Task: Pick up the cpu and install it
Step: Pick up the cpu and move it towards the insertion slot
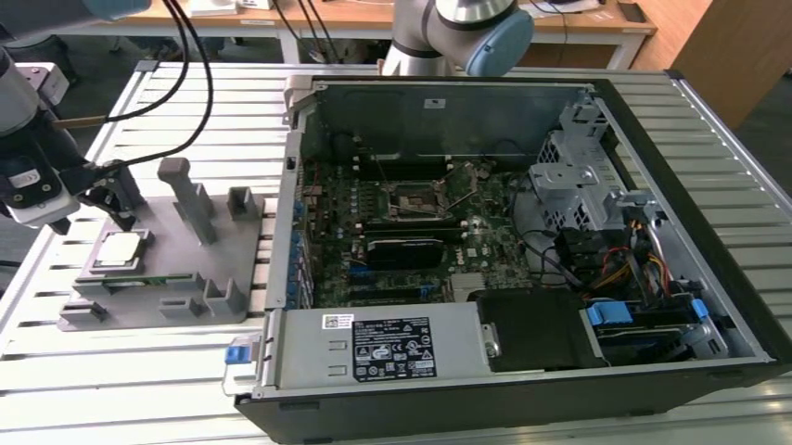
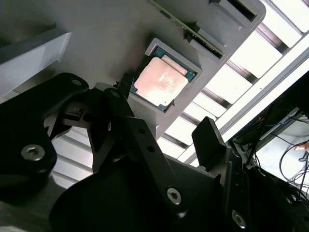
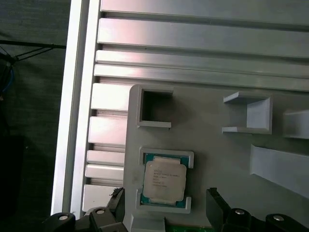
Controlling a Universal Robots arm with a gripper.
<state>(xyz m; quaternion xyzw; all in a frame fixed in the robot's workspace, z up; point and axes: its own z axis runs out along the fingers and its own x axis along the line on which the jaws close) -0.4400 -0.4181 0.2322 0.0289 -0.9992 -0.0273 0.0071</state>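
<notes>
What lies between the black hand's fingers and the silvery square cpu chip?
In the first wrist view, only the raised grey plastic pocket rim stands between the open black hand and the silvery square cpu chip; otherwise the stretch is bare.

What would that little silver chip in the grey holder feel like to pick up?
The cpu is a thin flat square with a metal top, so it is probably stiff and light. That smooth top looks slippery, and the thin edges offer little to grip. Lying flat in a recess of the grey fixture, it should neither roll nor tip.
</notes>
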